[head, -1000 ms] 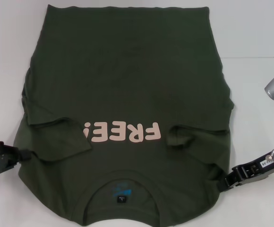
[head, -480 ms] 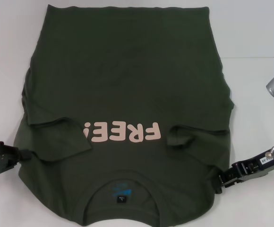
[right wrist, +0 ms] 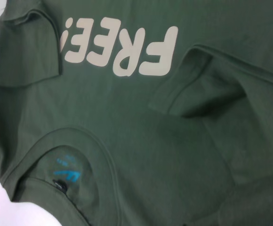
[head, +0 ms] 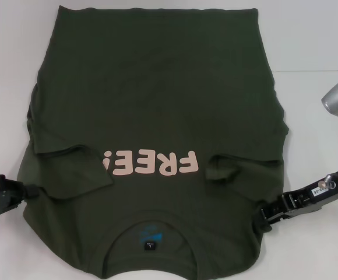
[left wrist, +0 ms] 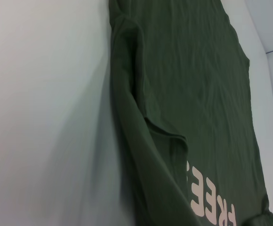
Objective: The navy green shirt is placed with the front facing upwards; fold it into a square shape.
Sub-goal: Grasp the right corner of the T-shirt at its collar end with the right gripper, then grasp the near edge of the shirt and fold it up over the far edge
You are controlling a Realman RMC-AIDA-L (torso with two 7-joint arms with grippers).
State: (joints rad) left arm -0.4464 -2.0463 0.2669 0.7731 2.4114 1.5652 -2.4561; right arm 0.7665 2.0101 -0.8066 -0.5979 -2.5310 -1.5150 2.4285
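Lying front up on the white table, the navy green shirt has both sleeves folded in over the chest beside the pink lettering, collar nearest the robot. The left gripper sits at the shirt's shoulder edge, touching the cloth; the right gripper sits at the opposite shoulder edge, its tip on the fabric. The left pair of fingers is most likely closed on cloth; whether the right pair is parted or closed cannot be told. Flanking the collar end this way probably prepares a lengthwise fold toward the far hem. Beyond the grippers the tabletop is plain and pale.
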